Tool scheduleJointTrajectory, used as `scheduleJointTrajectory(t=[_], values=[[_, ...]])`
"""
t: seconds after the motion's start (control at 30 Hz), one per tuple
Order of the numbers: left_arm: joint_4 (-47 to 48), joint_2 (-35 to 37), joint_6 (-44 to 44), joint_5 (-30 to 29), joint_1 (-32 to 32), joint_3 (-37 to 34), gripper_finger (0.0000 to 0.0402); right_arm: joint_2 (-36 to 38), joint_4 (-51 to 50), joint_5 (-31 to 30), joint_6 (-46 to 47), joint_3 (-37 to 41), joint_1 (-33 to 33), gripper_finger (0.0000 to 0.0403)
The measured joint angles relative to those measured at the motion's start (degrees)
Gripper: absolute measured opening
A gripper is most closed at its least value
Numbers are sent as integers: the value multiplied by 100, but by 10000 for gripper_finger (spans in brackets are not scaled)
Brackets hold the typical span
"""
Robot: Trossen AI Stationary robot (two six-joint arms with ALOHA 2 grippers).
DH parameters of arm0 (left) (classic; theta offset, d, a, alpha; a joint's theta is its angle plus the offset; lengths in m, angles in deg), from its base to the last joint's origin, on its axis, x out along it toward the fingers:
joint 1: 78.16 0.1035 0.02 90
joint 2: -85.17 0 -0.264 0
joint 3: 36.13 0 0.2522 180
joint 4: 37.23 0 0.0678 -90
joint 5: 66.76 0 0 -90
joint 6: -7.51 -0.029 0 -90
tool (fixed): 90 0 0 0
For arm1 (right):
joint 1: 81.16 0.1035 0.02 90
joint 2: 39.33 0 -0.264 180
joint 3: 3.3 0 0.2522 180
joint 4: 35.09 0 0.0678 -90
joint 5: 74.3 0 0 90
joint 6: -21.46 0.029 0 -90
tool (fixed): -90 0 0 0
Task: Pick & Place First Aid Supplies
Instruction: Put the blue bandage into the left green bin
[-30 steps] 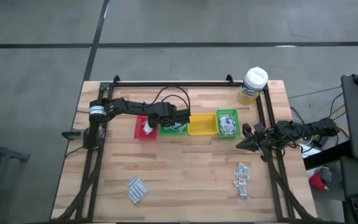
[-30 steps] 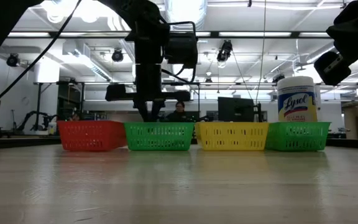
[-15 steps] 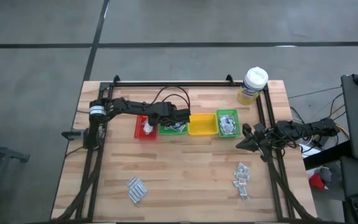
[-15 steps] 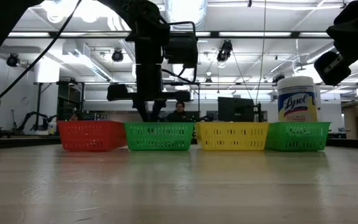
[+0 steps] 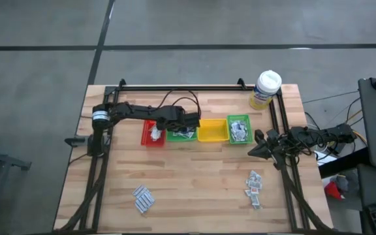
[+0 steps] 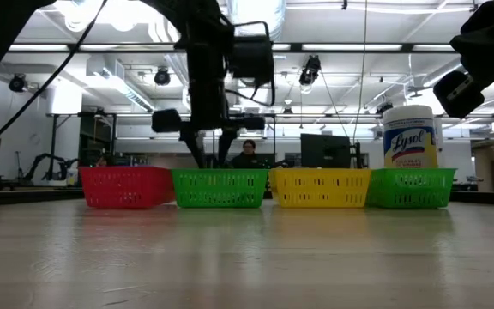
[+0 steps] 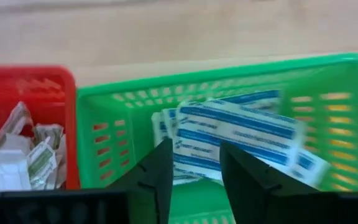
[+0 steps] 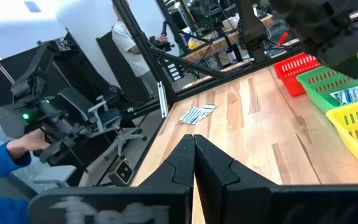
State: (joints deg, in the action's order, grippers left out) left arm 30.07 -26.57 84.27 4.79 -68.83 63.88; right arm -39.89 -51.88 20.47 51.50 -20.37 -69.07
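Low view — "Lysol" reads on the wipes tub [image 6: 410, 136] label.

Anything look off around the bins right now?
Nothing stands out. The white-blue sachets lie inside the green bin below the left gripper, which is open. The four bins sit upright in a row.

Two dark, slim jointed arms. Silver ring on left arm [image 5: 99, 115], black cable loop above. Dark angular fingers [image 7: 157, 180].
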Motion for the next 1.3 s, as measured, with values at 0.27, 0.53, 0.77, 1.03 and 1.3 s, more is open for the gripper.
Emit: scheduleJointTrajectory(t=[0.27, 0.53, 0.77, 1.03, 1.3], values=[[24, 746, -1096, 9, -68, 210, 126, 2, 9, -1, -2, 1, -1, 8], [194, 1995, -2164, 15, -721, 182, 126, 4, 13, -28, -24, 2, 1, 8], [374, 2697, -2728, 16, -1730, 175, 126, 2, 20, -44, -173, 2, -1, 8], [902, 2751, -2595, 17, -3118, 132, 126, 2, 22, -44, -164, 2, -1, 8], [924, 2533, -1594, 198, -4474, -572, 126, 1, 22, -42, -153, 2, -1, 8]])
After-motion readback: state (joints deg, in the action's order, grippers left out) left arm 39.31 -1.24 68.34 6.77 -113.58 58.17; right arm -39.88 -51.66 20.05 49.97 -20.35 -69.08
